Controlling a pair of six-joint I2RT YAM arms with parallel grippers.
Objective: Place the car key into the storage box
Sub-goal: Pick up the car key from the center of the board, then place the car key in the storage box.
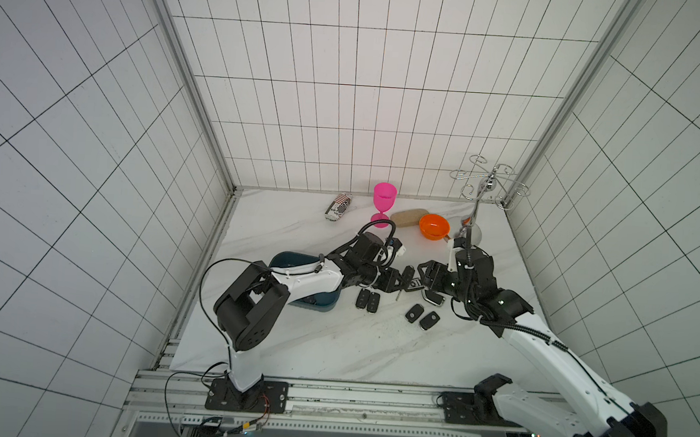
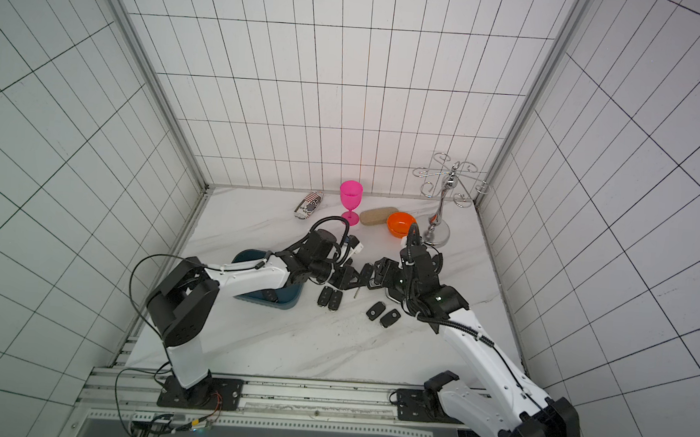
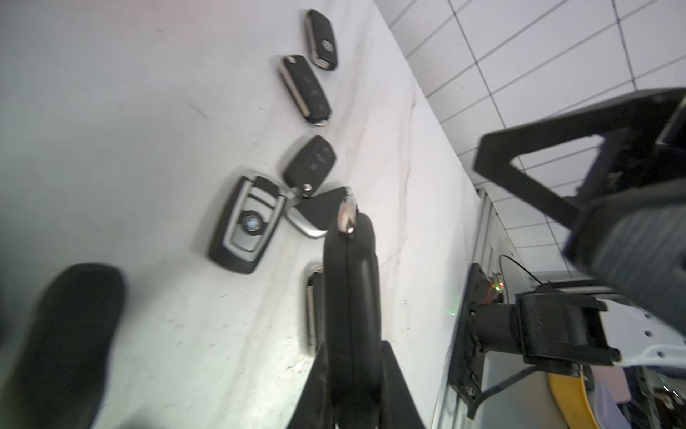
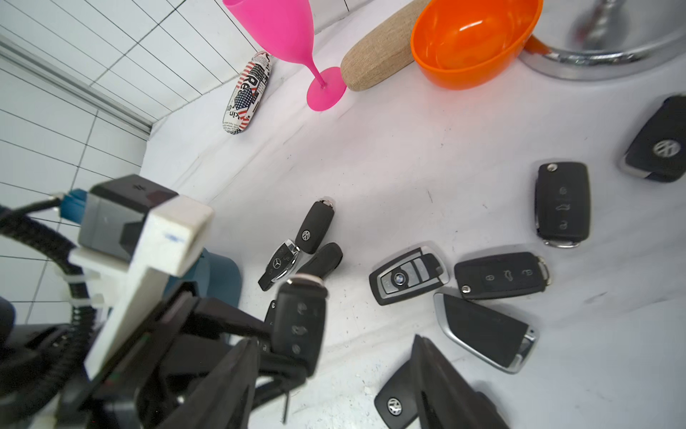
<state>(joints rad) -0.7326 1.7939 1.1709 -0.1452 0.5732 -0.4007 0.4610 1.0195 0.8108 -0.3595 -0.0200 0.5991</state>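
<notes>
Pinching the car key [image 4: 299, 327] tight between its jaws, the left gripper [image 3: 352, 347] hovers beside the right gripper [image 4: 334, 382], whose jaws stand apart and empty, with the storage box [image 1: 294, 258] beneath the left arm.

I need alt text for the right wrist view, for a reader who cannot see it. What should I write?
The left gripper holds a black car key above a white table strewn with other key fobs. The right gripper is open in the foreground; farther off are a pink goblet, an orange bowl and a tan case.
</notes>
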